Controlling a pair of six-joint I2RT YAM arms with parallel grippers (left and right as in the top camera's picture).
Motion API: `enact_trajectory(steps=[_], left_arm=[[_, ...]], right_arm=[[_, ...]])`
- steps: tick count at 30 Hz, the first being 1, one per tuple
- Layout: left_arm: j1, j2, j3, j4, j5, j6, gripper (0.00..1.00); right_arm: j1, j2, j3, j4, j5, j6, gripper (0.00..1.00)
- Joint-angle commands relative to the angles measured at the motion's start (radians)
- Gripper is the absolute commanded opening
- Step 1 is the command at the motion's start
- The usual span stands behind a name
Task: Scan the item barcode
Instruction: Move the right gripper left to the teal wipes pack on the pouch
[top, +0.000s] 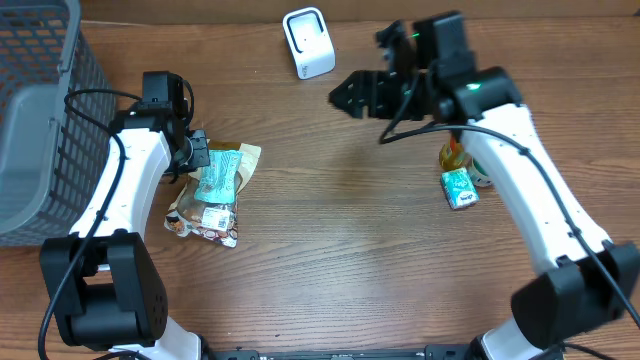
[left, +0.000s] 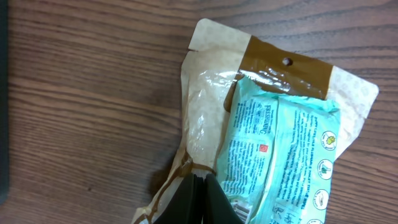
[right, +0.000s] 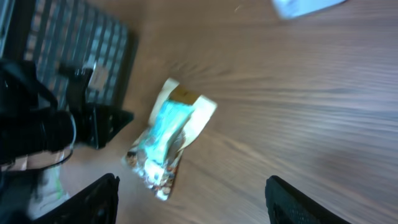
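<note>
Lying on the left part of the counter (top: 330, 240), the teal packet (top: 218, 175) is resting on top of a tan pouch (top: 245, 153) with a brown header strip. The pouch's darker patterned near end with a white label is poking out from under the packet.

The left gripper (top: 199, 152) is sitting at the far-left edge of this pile. The overhead view is not showing whether it holds anything. In the left wrist view the left gripper (left: 198, 194) is showing its jaws pressed together into one dark wedge, holding nothing, above the tan pouch (left: 205, 106) just beside the teal packet (left: 280, 155). The packet's small print is showing there, but its lower end is being cut off by the frame, so no barcode is clearly readable.

The white scanner (top: 308, 42) is standing at the far edge of the counter, well apart from the pile. The right gripper (top: 345, 97) is hanging just right of the scanner and nearer than it. Its own blurred wrist view is showing the right gripper (right: 193, 199) with jaws spread wide and nothing between them, looking toward the pile and a grey basket (right: 74, 43). The overhead view alone is showing a small teal carton (top: 459, 187) and a yellow bottle (top: 452, 155), partly hidden under the right arm.
</note>
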Motion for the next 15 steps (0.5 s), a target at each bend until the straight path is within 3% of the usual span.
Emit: enact_trajectory(steps=[1,6,11,15], left_arm=[[0.021,-0.015,-0.006,0.004,0.127,0.023,0.04],[0.122,-0.015,-0.005,-0.003,0.335,0.051,0.04],[0.169,-0.015,-0.005,-0.002,0.323,0.074,0.04],[0.168,-0.015,-0.005,0.005,0.314,0.073,0.04]], right_arm=[[0.099,0.09,-0.003,0.049,-0.03,0.102,0.68],[0.252,0.219,-0.003,0.193,0.008,0.219,0.63],[0.361,0.32,-0.003,0.335,0.103,0.378,0.49],[0.426,0.375,-0.003,0.41,0.214,0.528,0.47]])
